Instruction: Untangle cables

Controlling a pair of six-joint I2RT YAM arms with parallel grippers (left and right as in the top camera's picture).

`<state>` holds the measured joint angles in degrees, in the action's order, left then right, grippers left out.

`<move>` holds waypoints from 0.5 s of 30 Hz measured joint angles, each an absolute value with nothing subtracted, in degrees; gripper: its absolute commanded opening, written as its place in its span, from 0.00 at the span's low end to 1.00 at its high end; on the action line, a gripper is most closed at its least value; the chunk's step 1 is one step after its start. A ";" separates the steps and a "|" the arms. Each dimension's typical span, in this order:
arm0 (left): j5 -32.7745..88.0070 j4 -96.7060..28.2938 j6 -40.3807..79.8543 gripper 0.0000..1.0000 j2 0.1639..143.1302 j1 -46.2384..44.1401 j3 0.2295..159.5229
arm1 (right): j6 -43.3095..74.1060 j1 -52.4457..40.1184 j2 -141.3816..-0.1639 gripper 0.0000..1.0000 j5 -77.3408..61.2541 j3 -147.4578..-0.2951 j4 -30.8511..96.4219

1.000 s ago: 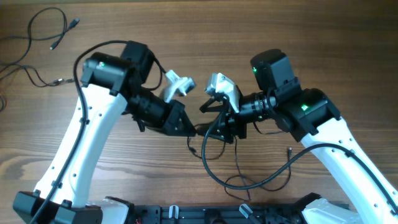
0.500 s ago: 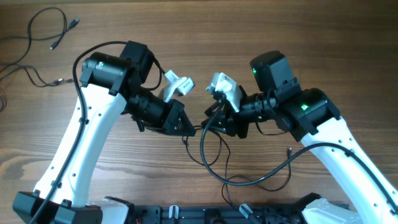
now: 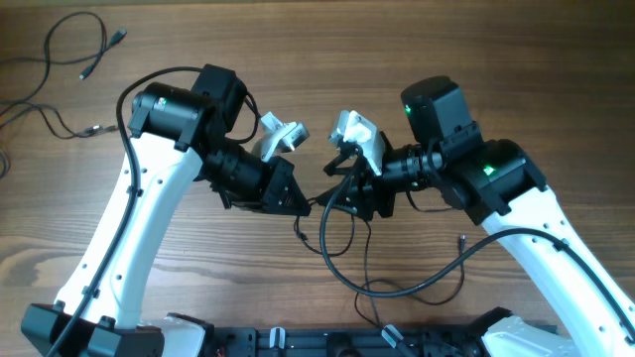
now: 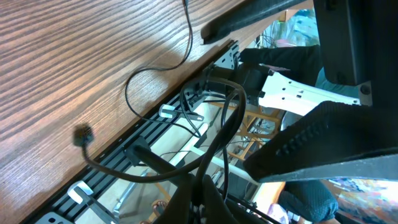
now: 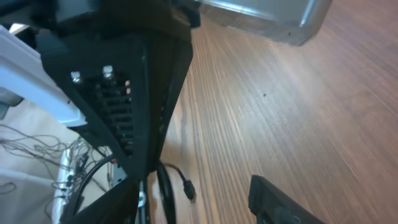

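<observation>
Currently, my left gripper [image 3: 306, 205] is pinched fully closed on the thin black cords with small plug ends [image 3: 321, 238], which converge at its fingertips in the left wrist view. My right gripper [image 3: 339, 198] faces it, just beside. Its jaws stand apart, and one cord shows in the gap. The held cords loop down onto the brown wood-grain table [image 3: 476, 59] between both arms. More loose thin black cords [image 3: 69, 50] lie well apart, at the table's far left corner.

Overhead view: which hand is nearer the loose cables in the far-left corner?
Left. The left hand sits mid-table, well right of those cables; the right hand is just beyond it, farther still.
</observation>
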<state>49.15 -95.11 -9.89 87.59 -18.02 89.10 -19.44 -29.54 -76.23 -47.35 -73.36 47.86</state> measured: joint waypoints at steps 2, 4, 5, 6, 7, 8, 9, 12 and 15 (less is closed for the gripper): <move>49.17 -95.09 -9.41 0.04 87.59 -18.02 89.10 | -20.91 -29.54 -76.23 0.57 -47.55 -73.56 50.68; 49.17 -95.09 -9.08 0.04 87.59 -18.02 89.10 | -22.04 -29.54 -76.23 0.52 -47.07 -73.56 52.69; 49.17 -95.09 -9.06 0.04 87.59 -18.02 89.10 | -22.50 -29.54 -76.23 0.48 -46.70 -73.56 53.04; 49.17 -95.11 -8.91 0.04 87.59 -18.02 89.10 | -22.87 -29.54 -76.25 0.43 -46.41 -73.56 53.23; 49.17 -95.09 -8.86 0.04 87.59 -18.02 89.10 | -22.90 -29.54 -76.29 0.37 -46.26 -73.56 53.21; 49.17 -95.09 -8.86 0.04 87.59 -18.02 89.10 | -23.11 -29.54 -76.55 0.29 -46.17 -73.56 52.93; 49.17 -95.09 -8.86 0.04 87.59 -18.02 89.10 | -23.31 -29.54 -76.69 0.18 -46.15 -73.56 52.42; 49.15 -95.02 -8.71 0.04 87.59 -18.02 89.10 | -22.39 -29.54 -76.79 0.06 -46.22 -73.58 52.10; 49.01 -94.94 -8.69 0.04 87.74 -17.85 89.10 | -22.41 -29.54 -76.82 0.04 -46.24 -73.60 52.10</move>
